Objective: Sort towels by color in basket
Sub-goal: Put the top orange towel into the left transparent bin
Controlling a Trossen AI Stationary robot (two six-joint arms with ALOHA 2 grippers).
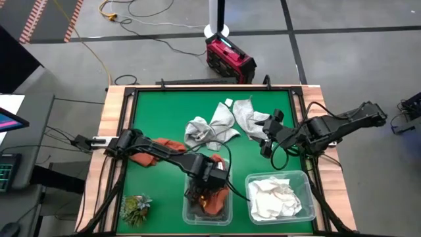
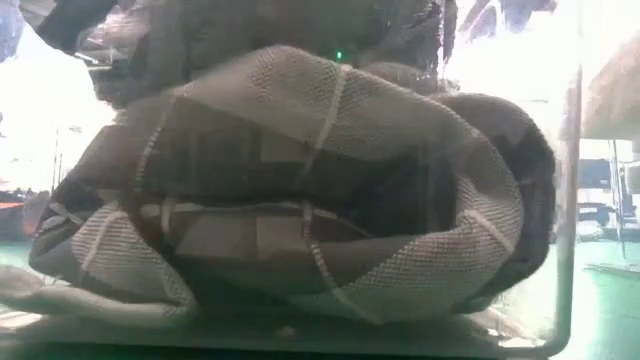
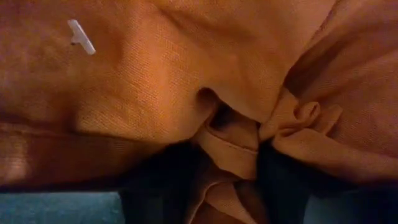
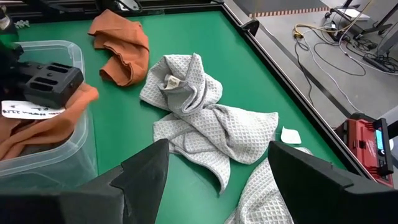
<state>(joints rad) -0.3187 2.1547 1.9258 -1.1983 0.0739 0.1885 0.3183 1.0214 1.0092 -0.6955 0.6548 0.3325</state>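
A clear bin at the table's near edge holds rust-orange towels. My left gripper points down into it, part open over an orange towel that fills the left wrist view. Another orange towel lies on the green table under my left arm. Two light grey towels lie crumpled at the table's middle. My right gripper hovers open beside them at the right, touching nothing. A second clear bin holds white towels. My left gripper has a bunched fold of the orange towel between its two fingers. The fingers come from above, pointing down into the bin. The cloth spreads below them inside the bin, and one part lies against the bin's rim.
A green plant tuft sits at the table's near left corner. A wooden rim frames the green surface. In the low view a checked grey cloth behind a clear wall blocks nearly everything. A red case stands on the floor beyond the far edge.
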